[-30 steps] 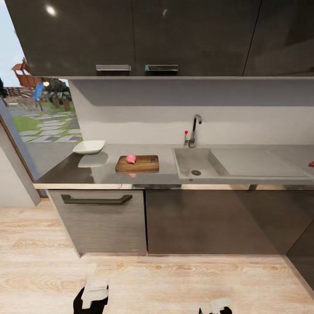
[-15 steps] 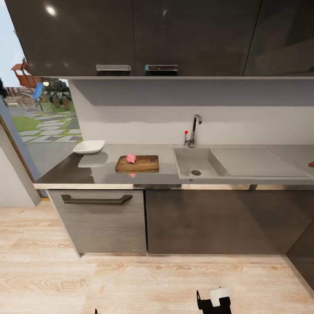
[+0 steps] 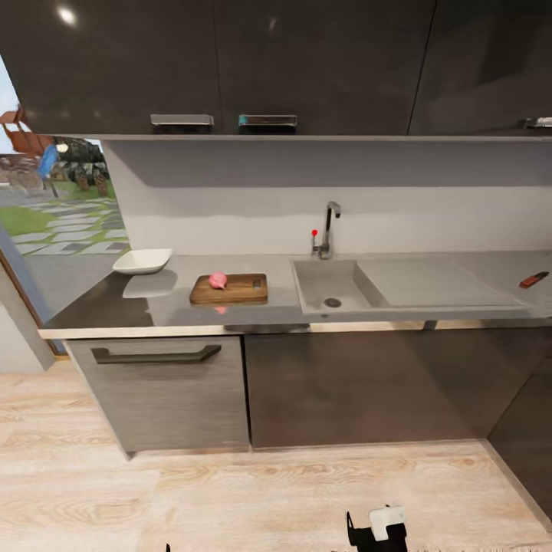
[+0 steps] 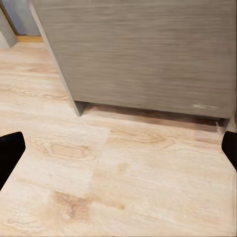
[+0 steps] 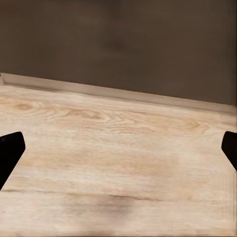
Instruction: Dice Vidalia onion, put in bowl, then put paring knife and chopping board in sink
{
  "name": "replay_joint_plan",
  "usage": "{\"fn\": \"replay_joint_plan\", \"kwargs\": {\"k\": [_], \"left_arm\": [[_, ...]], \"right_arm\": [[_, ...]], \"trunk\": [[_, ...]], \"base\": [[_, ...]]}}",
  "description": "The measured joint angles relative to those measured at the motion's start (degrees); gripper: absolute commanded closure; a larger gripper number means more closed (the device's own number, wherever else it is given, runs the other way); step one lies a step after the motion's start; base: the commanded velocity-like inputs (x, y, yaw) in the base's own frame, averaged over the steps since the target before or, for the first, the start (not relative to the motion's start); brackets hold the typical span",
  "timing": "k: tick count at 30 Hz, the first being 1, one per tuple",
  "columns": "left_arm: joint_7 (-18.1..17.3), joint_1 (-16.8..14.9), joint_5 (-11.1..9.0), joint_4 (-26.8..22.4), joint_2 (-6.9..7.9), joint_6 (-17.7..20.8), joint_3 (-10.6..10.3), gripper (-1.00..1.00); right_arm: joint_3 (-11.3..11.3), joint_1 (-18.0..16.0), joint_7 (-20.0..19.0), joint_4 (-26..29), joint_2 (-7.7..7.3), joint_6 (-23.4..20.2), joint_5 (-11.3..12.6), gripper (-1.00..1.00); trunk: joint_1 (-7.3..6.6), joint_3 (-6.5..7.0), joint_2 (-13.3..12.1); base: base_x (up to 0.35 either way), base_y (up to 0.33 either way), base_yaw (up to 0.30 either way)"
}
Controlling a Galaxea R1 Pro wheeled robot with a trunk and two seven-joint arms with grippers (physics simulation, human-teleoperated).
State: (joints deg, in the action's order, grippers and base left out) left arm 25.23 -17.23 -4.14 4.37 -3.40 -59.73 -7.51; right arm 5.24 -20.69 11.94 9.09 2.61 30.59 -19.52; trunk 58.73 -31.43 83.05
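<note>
Countertop (image 3: 176, 310) ahead; knife (image 3: 533, 280) lies far right, nearer your right gripper (image 5: 118, 148).
Both grippers spread, empty; left gripper (image 4: 118, 153) low over the floor.

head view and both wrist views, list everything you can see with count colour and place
onion: 1, pink, on the chopping board's left part
chopping board: 1, brown, countertop left of the sink
bowl: 1, white, countertop's left end
sink: 1, grey, middle of the countertop
faucet: 1, chrome with red knob, behind the sink
paring knife: 1, red handle, far right
floor: pale wood
left gripper: black fingers, open over the floor
right gripper: black fingers, open over the floor
</note>
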Motion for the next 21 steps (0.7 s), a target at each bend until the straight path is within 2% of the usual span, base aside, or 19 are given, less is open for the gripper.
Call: {"fn": "replay_joint_plan", "kwargs": {"k": [5, 12, 21], "left_arm": [[0.0, 0.0, 0.0, 0.0, 0.0, 0.0, 0.0, -1.0], [0.0, 0.0, 0.0, 0.0, 0.0, 1.0, 0.0, -1.0], [0.0, 0.0, 0.1, 0.0, -0.15, 1.2, 0.0, -1.0]], "right_arm": [[0.0, 0.0, 0.0, 0.0, -0.01, 0.0, 0.0, -1.0], [0.0, 0.0, 0.0, -0.1, 0.03, 0.0, 0.0, -1.0], [-0.2, 0.0, 0.0, -0.1, -0.02, 0.0, -0.1, -1.0]], "trunk": [[0.0, 0.14, 0.0], [0.0, 0.33, 0.0], [-0.01, 0.4, 0.0]], "base": [[0.0, -0.122, -0.235], [0.0, -0.233, -0.202], [0.076, -0.29, -0.034]]}}
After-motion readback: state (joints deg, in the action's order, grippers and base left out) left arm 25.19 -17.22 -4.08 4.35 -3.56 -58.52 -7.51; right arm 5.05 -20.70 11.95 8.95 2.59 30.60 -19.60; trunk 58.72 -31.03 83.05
